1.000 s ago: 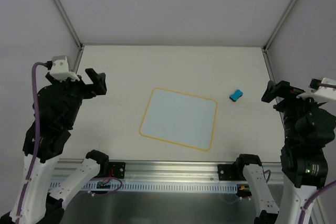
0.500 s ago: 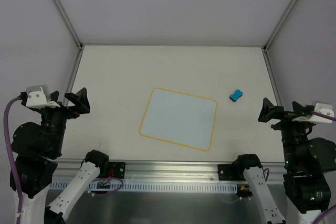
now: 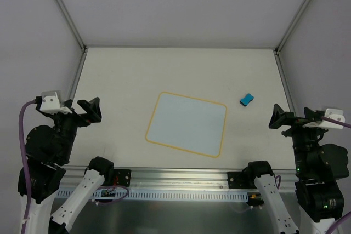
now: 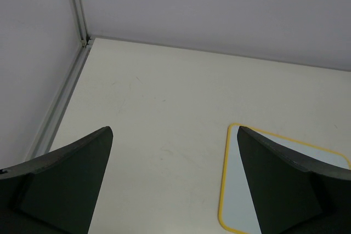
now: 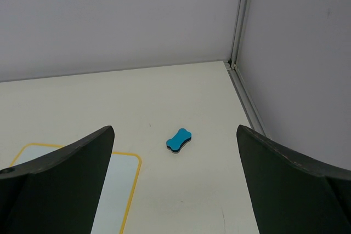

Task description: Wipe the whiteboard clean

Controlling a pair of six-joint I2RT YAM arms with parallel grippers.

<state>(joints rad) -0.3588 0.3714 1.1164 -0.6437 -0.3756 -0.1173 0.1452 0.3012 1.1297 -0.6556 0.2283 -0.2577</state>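
Ahead of the right gripper point(image 3: 293, 118), the eraser point(image 5: 178, 140) lies between its jaws, the board point(image 3: 186, 124) to their left.

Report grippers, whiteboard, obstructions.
Left gripper open, empty. Right gripper open, empty. Whiteboard shows no writing. Blue eraser lies apart from it; nothing obstructing.

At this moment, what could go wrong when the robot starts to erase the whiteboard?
1. The blue eraser is small and lies flat on the table, apart from the whiteboard. The open right gripper might push it away instead of gripping it.
2. Nothing visibly holds the whiteboard, and the open left gripper is not on it, so wiping may slide it.
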